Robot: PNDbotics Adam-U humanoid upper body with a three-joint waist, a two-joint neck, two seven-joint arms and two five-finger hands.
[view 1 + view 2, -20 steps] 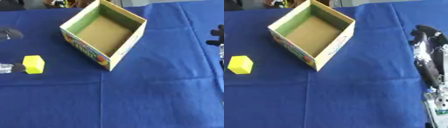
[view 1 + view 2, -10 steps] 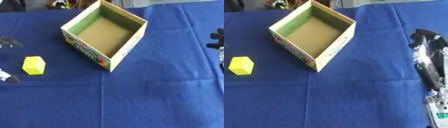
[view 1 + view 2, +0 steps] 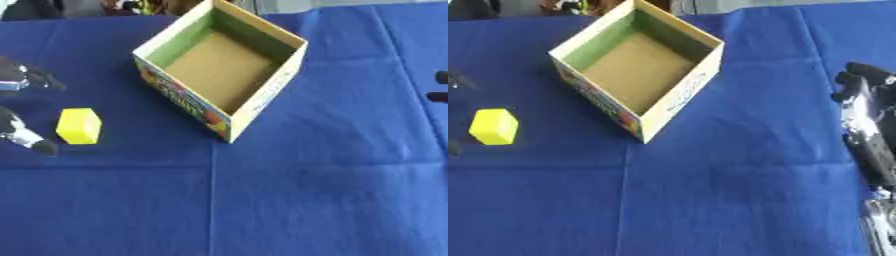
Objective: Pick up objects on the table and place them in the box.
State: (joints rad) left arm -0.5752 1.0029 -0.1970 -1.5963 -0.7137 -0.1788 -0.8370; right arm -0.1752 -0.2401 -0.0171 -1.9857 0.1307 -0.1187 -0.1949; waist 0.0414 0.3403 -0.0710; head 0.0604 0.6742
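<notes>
The yellow block [image 3: 79,126] lies on the blue cloth [image 3: 306,200] that covers the table, to the left of the box [image 3: 262,102] and a little nearer the camera than the box's near corner. It rests flat on the cloth, apart from the box, with bare cloth between them.

The box stands open-topped and turned at an angle, one corner pointing toward the camera. Its inner walls are green, its floor plain brown cardboard, and its outer sides carry bright printing. Nothing shows inside it.

The left hand [image 3: 22,132] comes in at the left edge of the left eye view, split around the block: one dark finger or thumb reaches in above and behind the block, and another, black and silver, lies on the near side just left of it. The fingers are spread wide and straight, with the block near the gap between them; neither part touches it as far as can be seen, and the hand has hold of nothing.

The right hand [image 3: 866,120] shows along the right edge of the right eye view, well apart from the box, its fingers pointing left in the picture and only loosely bent, holding nothing
</notes>
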